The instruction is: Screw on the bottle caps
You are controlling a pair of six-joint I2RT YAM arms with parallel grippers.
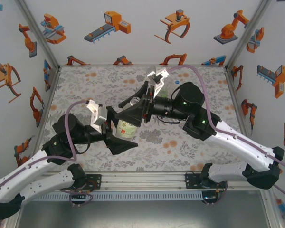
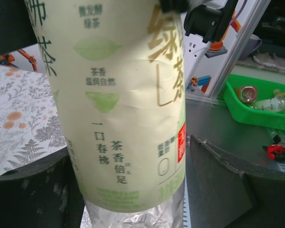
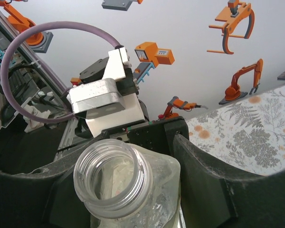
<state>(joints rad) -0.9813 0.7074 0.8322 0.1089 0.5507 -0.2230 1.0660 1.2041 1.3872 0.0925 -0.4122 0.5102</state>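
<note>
**Bottle in right gripper, left flanking it, neck uncapped**

Bottle point(image 1: 126, 129): appears lifted clear of the desk point(image 1: 194, 147) and tilted. Its pale printed label point(image 2: 114, 118) faces the left wrist camera.

Right gripper point(image 1: 137, 110): at the bottle's shoulder, just below the neck. One finger sits on each side, pressed against the plastic. Reads as clamped on the bottle.

Left gripper point(image 1: 122, 132): lower down the bottle, on the labelled body near the clear base. Its fingers flank the bottle closely. One looks to be touching, while the other shows what may be a sliver of gap. I cannot tell whether this grip is made.

Neck point(image 3: 111, 166): the threaded mouth stands open, with no cap on it.

Progress (judgement): no capping is done on this bottle. The pose looks like a handover between the arms, or a two-handed steadying ahead of capping.

Left to do on this bottle:
- settle it in one firm grip
- bring a cap to the neck
- seat it square on the threads
- turn it down

After that come the remaining bottle caps. I cannot make out where those lie relative to the bottle.
</note>
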